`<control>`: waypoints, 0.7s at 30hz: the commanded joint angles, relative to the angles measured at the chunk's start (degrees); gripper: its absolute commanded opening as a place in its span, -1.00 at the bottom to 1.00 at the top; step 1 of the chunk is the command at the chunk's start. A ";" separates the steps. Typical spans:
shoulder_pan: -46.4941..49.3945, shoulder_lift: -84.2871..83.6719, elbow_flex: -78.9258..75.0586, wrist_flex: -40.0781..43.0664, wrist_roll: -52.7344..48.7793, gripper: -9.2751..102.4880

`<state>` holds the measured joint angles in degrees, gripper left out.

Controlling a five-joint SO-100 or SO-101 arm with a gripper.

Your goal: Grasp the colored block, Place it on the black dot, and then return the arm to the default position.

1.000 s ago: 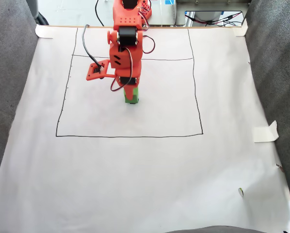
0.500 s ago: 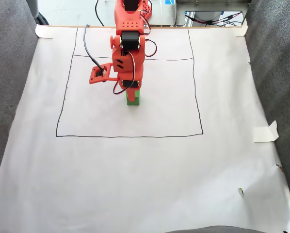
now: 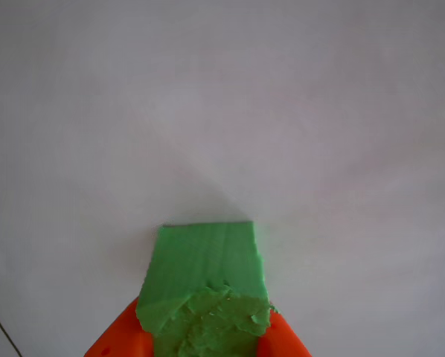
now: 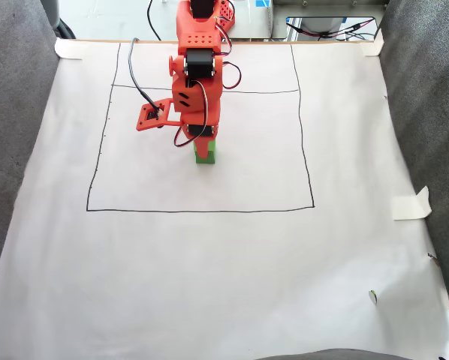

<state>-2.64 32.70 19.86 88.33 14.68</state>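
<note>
Near the middle of the drawn square: my green block, sitting just below the orange arm in the fixed view.
Block up close: in the other view the block fills the lower centre, its smooth striped face towards the paper and its rough, crumbly face towards the camera.
Fingers: two orange tips press against the block's left and right sides at the bottom edge of the other view — I read the gripper as closed on the block.
Gripper from the fixed view: it points straight down onto the block, with an orange fingertip showing in front of it.
Height: I cannot tell whether the block rests on the paper or hangs just above it.
Surface: white paper beyond the block in the other view, with a thin dark line at the lower left corner.
Square: a black outline drawn on the paper; the block lies inside it, well apart from every side.
Black dot: I cannot pick it out with confidence.
Arm extras: a small orange bracket sticks out to the left in the fixed view, with a black cable looping up from it.
Edges: grey fabric flanks the paper on both sides — tape tab on the right edge.
</note>
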 commanded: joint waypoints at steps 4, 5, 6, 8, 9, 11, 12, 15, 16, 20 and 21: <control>0.70 0.44 -2.37 0.00 -0.62 -0.57; 0.62 0.53 -2.37 0.09 -0.79 -0.56; 0.53 0.53 -2.37 0.35 -1.05 -0.55; 0.26 0.70 -2.37 0.88 -1.41 -0.53; 0.18 0.79 -2.37 1.05 -1.58 -0.51; 0.00 0.79 -2.37 1.58 -1.76 -0.44; -0.09 0.88 -2.37 1.85 -1.93 -0.39; -0.44 1.14 -2.11 2.37 -2.64 -0.31; -0.53 1.32 -1.93 2.55 -2.81 -0.30; -0.53 1.76 -1.76 3.16 -3.43 -0.10; -0.53 1.93 -1.76 3.43 -3.43 -0.05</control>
<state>-2.72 32.61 19.86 91.32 11.87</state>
